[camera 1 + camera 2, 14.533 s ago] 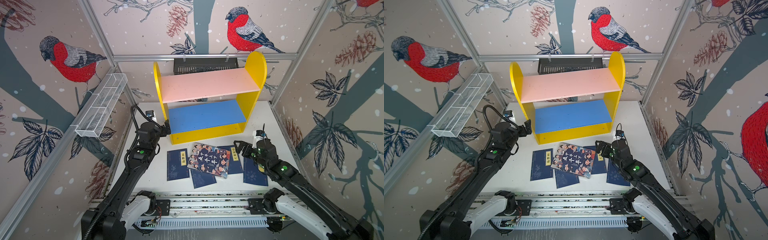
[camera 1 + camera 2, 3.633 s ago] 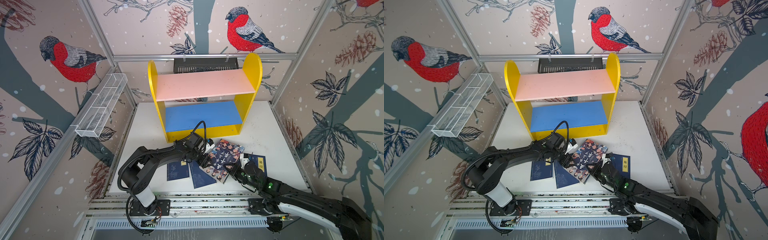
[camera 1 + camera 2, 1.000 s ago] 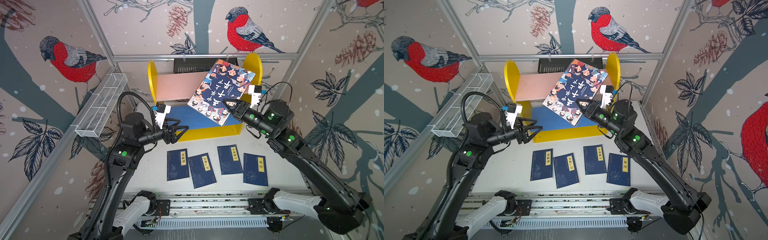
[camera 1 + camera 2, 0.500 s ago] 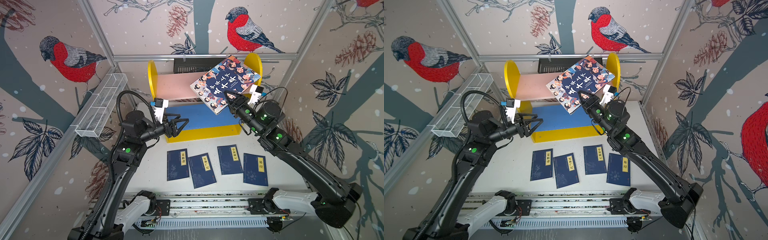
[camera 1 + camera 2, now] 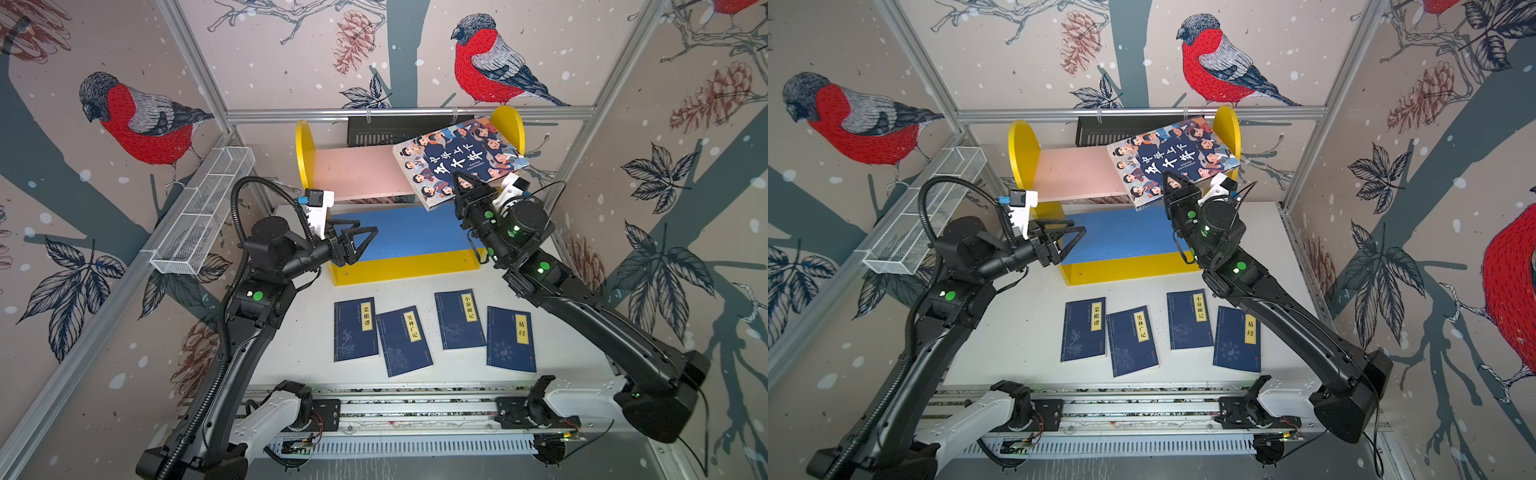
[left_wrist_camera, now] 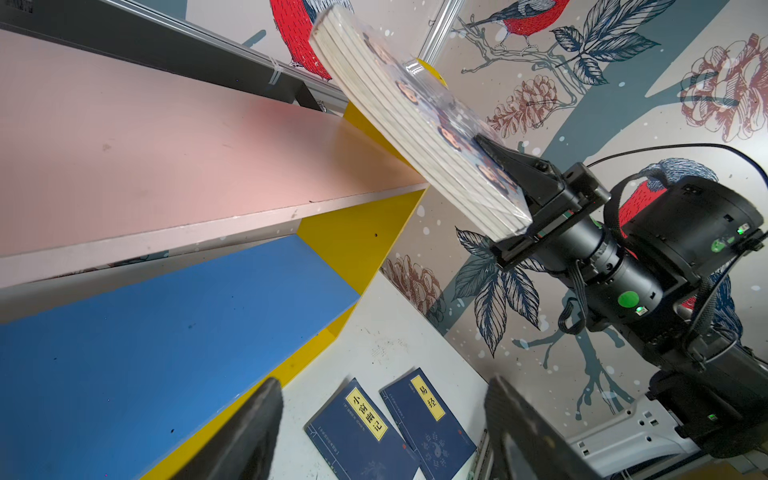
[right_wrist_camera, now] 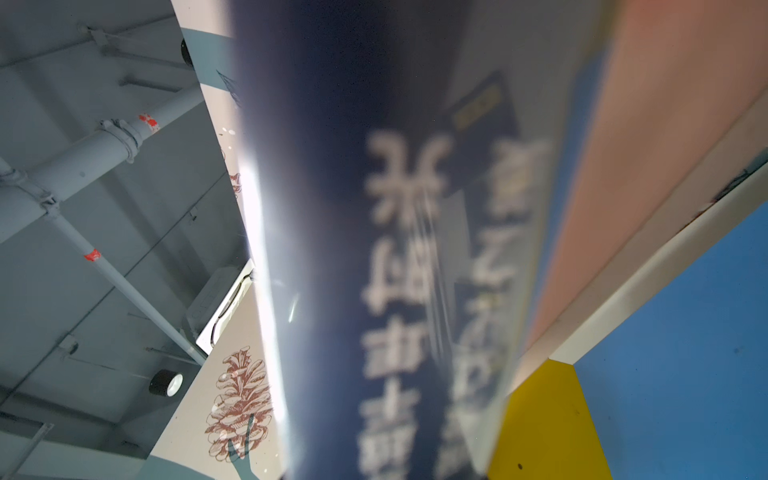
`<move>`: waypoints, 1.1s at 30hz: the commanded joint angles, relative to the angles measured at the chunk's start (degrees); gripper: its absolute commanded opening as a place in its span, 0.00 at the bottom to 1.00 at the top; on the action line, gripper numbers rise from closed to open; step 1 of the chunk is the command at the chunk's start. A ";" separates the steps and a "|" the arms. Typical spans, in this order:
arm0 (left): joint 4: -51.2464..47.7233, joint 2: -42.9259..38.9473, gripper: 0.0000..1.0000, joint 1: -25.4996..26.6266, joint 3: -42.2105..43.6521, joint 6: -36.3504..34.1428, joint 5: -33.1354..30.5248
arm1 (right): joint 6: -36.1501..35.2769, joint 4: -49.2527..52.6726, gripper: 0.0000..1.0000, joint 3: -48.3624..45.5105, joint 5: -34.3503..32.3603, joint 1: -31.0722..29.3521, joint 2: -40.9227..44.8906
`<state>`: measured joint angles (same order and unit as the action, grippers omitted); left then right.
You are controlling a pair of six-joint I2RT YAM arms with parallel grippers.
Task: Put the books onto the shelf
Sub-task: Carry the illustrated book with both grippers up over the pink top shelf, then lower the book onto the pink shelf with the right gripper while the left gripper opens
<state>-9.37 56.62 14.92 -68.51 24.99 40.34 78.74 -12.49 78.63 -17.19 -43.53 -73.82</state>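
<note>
My right gripper (image 5: 462, 179) is shut on the near edge of the thick colourful book (image 5: 459, 156), which hangs tilted above the right end of the shelf's pink board (image 5: 357, 174). The same book (image 6: 415, 120) shows edge-on in the left wrist view and fills the right wrist view as a blur (image 7: 374, 249). The yellow-sided shelf (image 5: 399, 266) stands at the back of the table. Several thin navy books (image 5: 355, 330) lie flat in a row in front of it. My left gripper (image 5: 365, 235) is open and empty at the left front of the blue board (image 5: 407, 232).
A white wire basket (image 5: 199, 216) hangs on the left wall. A black slotted tray (image 5: 386, 129) hangs behind the shelf. The arms' rail (image 5: 395, 411) runs along the table's front edge. Printed walls close in both sides.
The right gripper has lifted the colourful book off the table and now holds it tilted over the pink board's right end. The left gripper has moved a little towards the shelf.
</note>
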 commanded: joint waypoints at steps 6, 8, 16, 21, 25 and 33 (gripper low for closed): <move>3.19 -0.22 0.77 0.96 -0.91 0.31 -0.17 | 4.27 -7.22 0.03 2.10 -7.61 -2.21 -1.77; 3.18 -0.10 0.77 1.24 -1.25 0.37 -0.37 | 4.04 -6.46 0.04 2.98 -9.46 -2.98 -1.94; 2.94 2.83 0.78 3.00 -5.15 2.19 -5.53 | 4.41 0.47 0.03 6.81 -13.52 -4.04 -2.69; 4.77 6.98 0.78 3.44 -9.46 7.75 -5.80 | 4.90 5.36 0.04 9.48 -14.65 -4.09 -3.54; 7.02 9.51 0.79 5.06 -12.38 11.14 -6.11 | 5.52 5.88 0.04 9.78 -14.17 -3.87 -4.01; 8.57 14.75 0.79 9.85 -16.37 14.31 -7.33 | 9.70 4.67 0.07 8.29 -12.57 -2.56 -5.74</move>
<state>-4.56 70.35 23.99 -83.81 37.32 33.89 86.89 0.54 86.78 -30.65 -46.59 -79.18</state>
